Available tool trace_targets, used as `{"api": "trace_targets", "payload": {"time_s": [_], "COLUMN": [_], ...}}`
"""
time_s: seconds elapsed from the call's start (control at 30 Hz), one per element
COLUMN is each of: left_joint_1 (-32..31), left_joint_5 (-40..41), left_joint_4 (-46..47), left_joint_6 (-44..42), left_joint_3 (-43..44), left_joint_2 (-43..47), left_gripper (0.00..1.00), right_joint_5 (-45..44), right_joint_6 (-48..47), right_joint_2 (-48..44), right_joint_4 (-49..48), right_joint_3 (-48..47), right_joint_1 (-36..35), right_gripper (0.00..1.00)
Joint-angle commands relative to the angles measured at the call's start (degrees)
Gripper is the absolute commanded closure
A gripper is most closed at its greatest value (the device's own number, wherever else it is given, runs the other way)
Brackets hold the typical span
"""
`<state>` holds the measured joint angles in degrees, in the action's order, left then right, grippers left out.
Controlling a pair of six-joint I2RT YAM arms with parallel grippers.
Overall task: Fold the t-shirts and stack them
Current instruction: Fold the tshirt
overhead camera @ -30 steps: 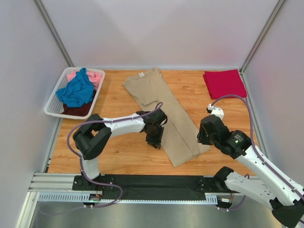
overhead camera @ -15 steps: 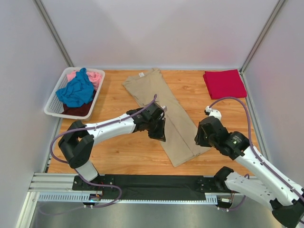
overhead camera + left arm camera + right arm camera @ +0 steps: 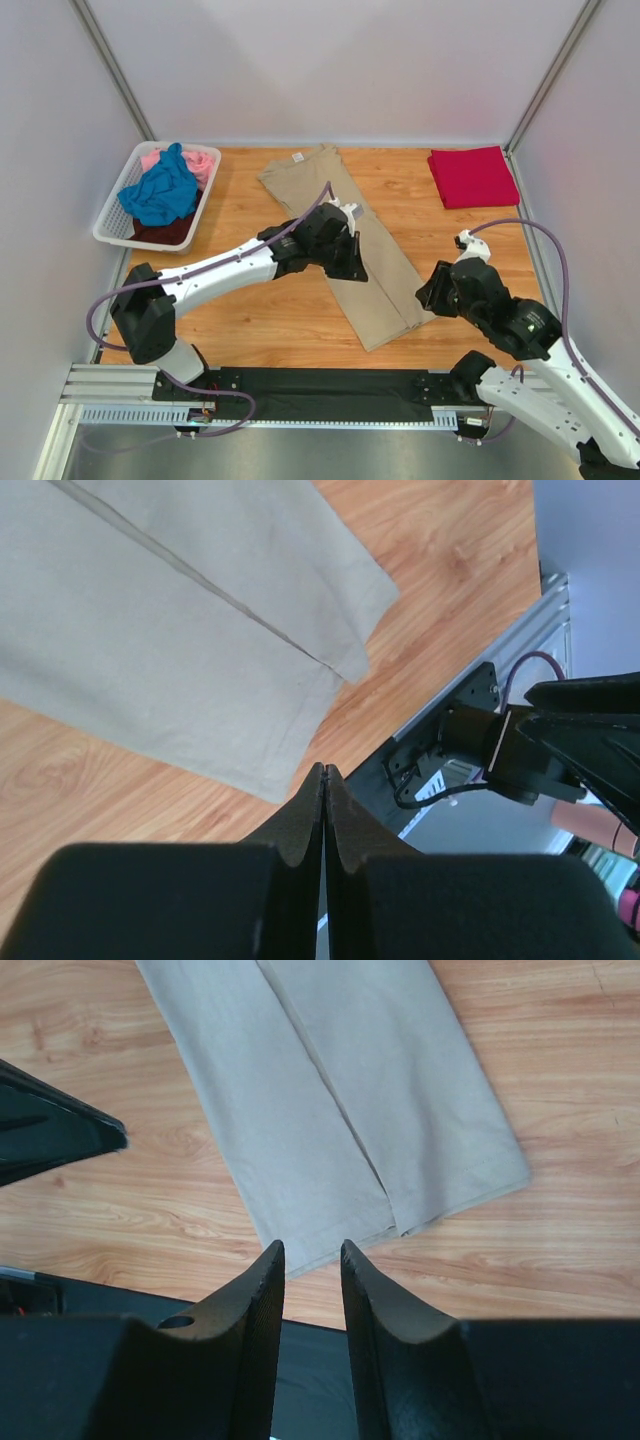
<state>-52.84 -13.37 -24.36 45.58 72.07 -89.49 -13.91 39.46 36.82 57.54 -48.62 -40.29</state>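
The tan t-shirt lies folded into a long strip running diagonally across the middle of the table. It also shows in the left wrist view and in the right wrist view. The crimson red t-shirt lies folded at the far right. The blue t-shirt, the pink t-shirt and the dark t-shirt are heaped in the basket. My left gripper is shut and empty, above the strip's middle. My right gripper is open and empty, above the strip's near end.
The white lattice basket stands at the far left of the table. A black base rail runs along the near edge. Grey walls close in the left, back and right sides. Bare wood shows left of the strip.
My left arm has stretched out to the right and farther, carrying its shut gripper from the strip's left edge onto its middle. My right gripper has dropped back slightly toward the near side.
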Motion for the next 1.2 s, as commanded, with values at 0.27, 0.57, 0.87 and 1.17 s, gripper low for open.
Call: {"api": "trace_targets", "payload": {"time_s": [0.27,0.57,0.87,1.17], "left_joint_1": [-6.6,-7.0,-8.2,-8.6], "left_joint_5": [-0.4,3.2,4.6,12.5], "left_joint_4": [5.4,4.1,1.2,-3.9], "left_joint_6": [2.3,3.0,4.9,9.3], "left_joint_3": [2.6,-1.4,-9.0,-27.2], "left_joint_2": [-14.5,-20.3,-22.1,-6.2], "left_gripper": [1.0,1.0,1.0,1.0], "right_joint_5": [0.4,2.4,3.2,7.8], "right_joint_6": [3.4,2.3,1.8,3.9], "right_joint_2": [-5.4,-4.3,-3.2,4.0], "right_joint_4": [3.9,4.7,4.1,-2.4], "right_joint_3": [-0.4,-1.7,2.0,6.6], "right_joint_1": [0.3,0.2,0.2,0.2], "right_gripper": [0.69,0.69,0.68,0.69]}}
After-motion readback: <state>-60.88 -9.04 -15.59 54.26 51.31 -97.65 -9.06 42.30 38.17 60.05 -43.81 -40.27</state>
